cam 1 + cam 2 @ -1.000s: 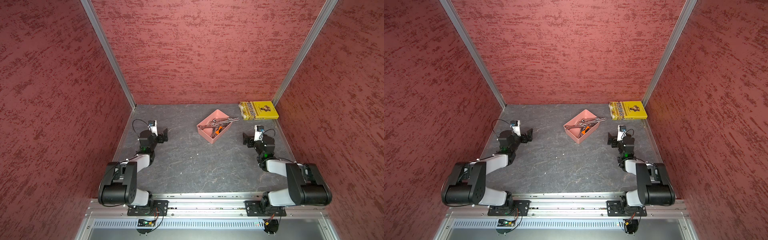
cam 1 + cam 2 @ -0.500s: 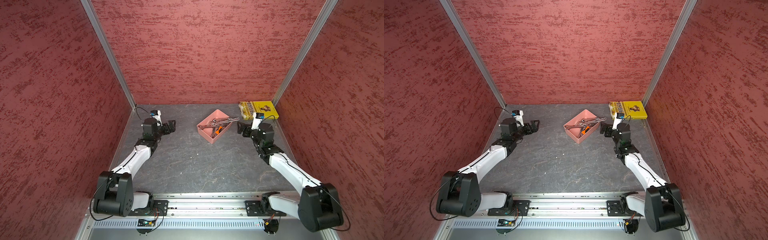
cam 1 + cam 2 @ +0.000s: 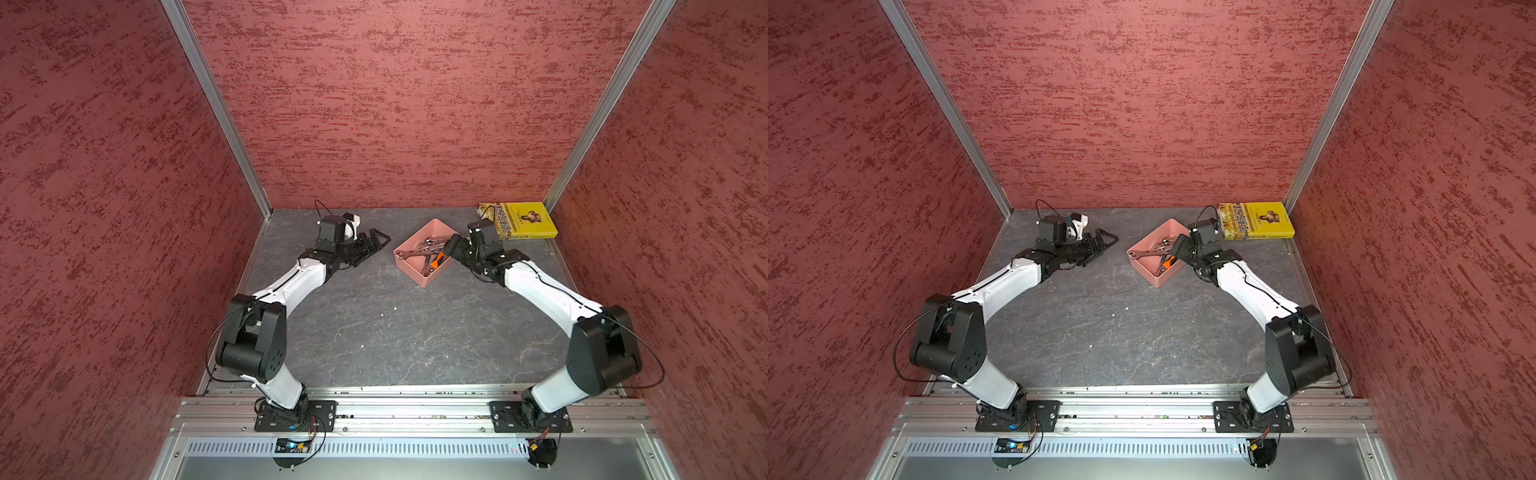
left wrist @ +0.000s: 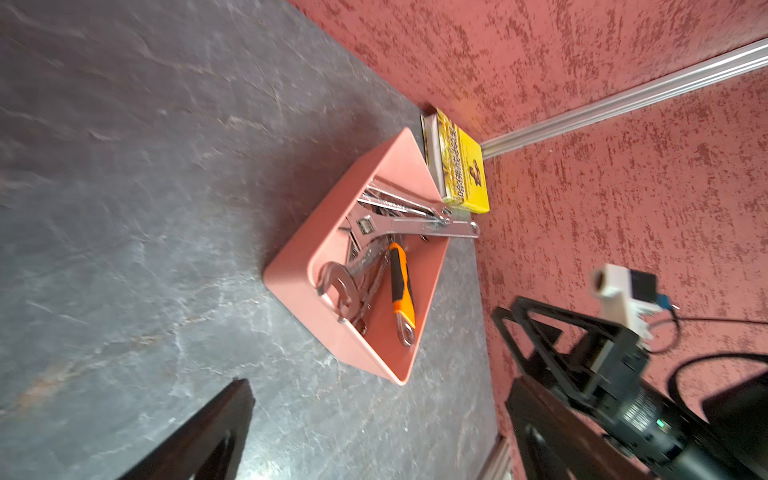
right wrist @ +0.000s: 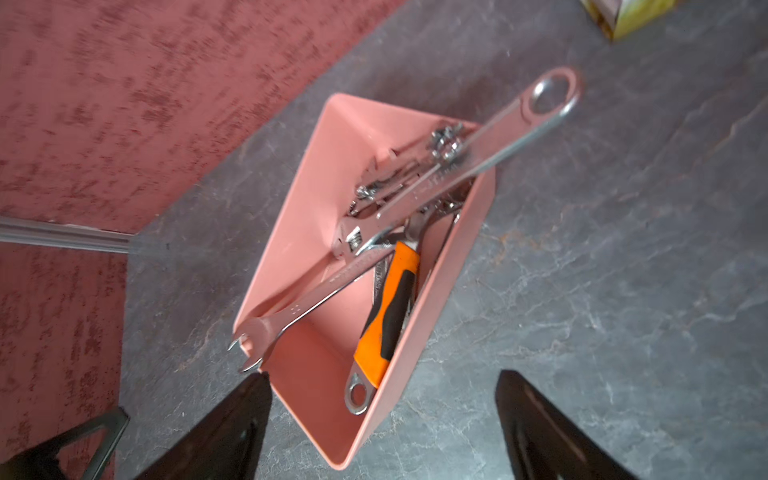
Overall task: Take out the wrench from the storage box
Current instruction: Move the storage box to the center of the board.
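Observation:
The salmon-pink storage box (image 3: 411,274) (image 3: 1156,282) sits at the back middle of the dark floor and holds several tools. A long silver wrench (image 5: 478,166) (image 4: 415,226) lies across them, its ring end sticking out over the rim. An open-end wrench (image 5: 316,299) leans on the opposite rim, and an orange-handled one (image 5: 388,316) lies along a wall. My right gripper (image 3: 449,249) (image 5: 382,386) hovers open above the box's right side, touching nothing. My left gripper (image 3: 380,241) (image 4: 376,386) stands open and empty, left of the box.
A yellow book (image 3: 519,220) (image 3: 1258,220) lies in the back right corner, close behind the right wrist. Red textured walls with aluminium posts enclose the floor on three sides. The metal mounting rail (image 3: 415,409) runs along the front edge.
Both arms have unfolded from near the front and reached toward the back. The right gripper has come over the box's right side; the left has moved in toward the box from the left.

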Controlling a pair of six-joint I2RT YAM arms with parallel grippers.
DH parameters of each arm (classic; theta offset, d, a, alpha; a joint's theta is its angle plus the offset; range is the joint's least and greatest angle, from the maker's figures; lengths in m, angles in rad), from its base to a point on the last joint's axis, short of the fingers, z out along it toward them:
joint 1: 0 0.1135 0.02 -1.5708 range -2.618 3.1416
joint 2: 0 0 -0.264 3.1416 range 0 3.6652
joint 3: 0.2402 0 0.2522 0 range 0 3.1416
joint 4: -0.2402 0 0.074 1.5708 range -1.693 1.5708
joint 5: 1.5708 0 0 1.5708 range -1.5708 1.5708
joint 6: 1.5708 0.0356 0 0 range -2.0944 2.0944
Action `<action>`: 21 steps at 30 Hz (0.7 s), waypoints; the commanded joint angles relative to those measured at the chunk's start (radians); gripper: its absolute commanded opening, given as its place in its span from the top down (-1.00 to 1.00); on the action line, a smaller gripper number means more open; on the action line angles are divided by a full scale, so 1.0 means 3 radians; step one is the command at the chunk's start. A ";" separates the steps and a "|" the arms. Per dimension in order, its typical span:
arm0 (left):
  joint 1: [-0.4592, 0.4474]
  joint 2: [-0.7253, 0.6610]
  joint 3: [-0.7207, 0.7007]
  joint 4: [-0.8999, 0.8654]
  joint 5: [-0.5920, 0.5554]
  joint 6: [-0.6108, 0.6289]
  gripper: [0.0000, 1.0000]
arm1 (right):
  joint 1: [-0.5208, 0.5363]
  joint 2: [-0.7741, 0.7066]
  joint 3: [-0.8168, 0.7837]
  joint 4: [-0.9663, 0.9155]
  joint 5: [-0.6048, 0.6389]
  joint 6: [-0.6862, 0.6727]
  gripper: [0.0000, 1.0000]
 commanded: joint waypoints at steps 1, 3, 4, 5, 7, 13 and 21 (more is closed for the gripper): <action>-0.0076 0.0085 0.0165 -0.0265 0.0202 -0.0046 -0.99 | 0.0008 0.0243 0.0259 -0.0439 -0.0024 0.0457 -0.65; -0.0107 0.0121 0.0220 -0.0354 0.0193 -0.0026 -0.99 | 0.0008 0.0440 0.0432 -0.0528 0.0027 0.0478 -0.56; -0.0123 0.0137 0.0258 -0.0411 0.0190 -0.0001 -0.99 | 0.0011 0.0529 0.0532 -0.0565 0.0062 0.0457 -0.51; -0.0142 0.0148 0.0291 -0.0473 0.0170 0.0023 -0.99 | 0.0009 0.0621 0.0638 -0.0645 0.0121 0.0455 -0.46; -0.0166 0.0177 0.0365 -0.0614 0.0126 0.0094 -1.00 | 0.0008 0.0742 0.0803 -0.0724 0.0186 0.0428 -0.32; -0.0233 0.0220 0.0436 -0.0730 0.0044 0.0155 -0.99 | 0.0011 0.1090 0.1196 -0.0994 0.0220 0.0437 -0.08; -0.0264 0.0270 0.0562 -0.0909 -0.0017 0.0276 -0.99 | 0.0008 0.1359 0.1466 -0.1265 0.0225 0.0397 0.15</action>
